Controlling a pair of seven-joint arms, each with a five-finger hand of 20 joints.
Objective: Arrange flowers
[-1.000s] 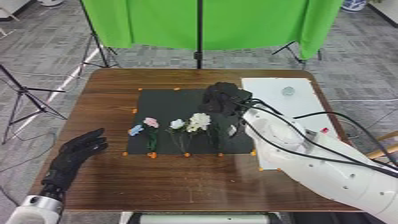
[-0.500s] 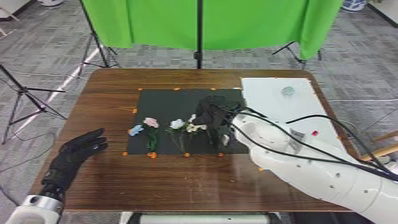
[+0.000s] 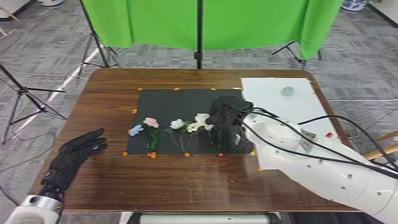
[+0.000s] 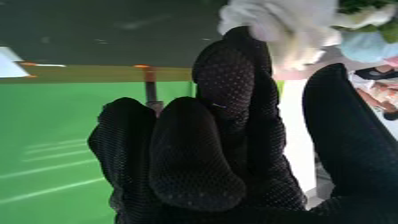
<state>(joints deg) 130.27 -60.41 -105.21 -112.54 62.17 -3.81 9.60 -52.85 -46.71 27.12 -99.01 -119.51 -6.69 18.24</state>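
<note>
Nearest, on the robot's side of the dark mat [image 3: 176,102]: brown wooden surface [image 3: 169,187]. Left of the mat, well apart from it, left robot hand [image 3: 82,146], released, fingers loose, holding nothing.

On the mat's near half, green stems [image 3: 152,142], long axis running near to far, cut ends towards the near edge. Farther along the same line, at about mid-depth of the mat, the heads: blue flower [image 3: 135,130] and pink flower [image 3: 151,122] towards the left edge, white flowers [image 3: 202,119] nearer the middle.

Over the right part of the mat, right robot hand [image 3: 231,109], just right of the nearest white heads. Mostly closed, by the look of it: fingers curled in, thumb standing apart, with white petals [image 4: 282,32] just beside the fingertips in the wrist view. Contact with the petals, impossible to tell.

By far the closer of the two to the white flowers, so probably the one to use. Likely step: picking up a white flower. Best to come leftwards across the mat, then close across the stem rather than along it. Risk of crushing petals or dragging a neighbouring stem.

Beyond the mat's right edge, near its far end, clear vase [image 3: 287,91] on white sheet [image 3: 271,102]. Arranging probably still at an early stage. Farthest, well past the mat, green cloth [image 3: 160,25].
</note>
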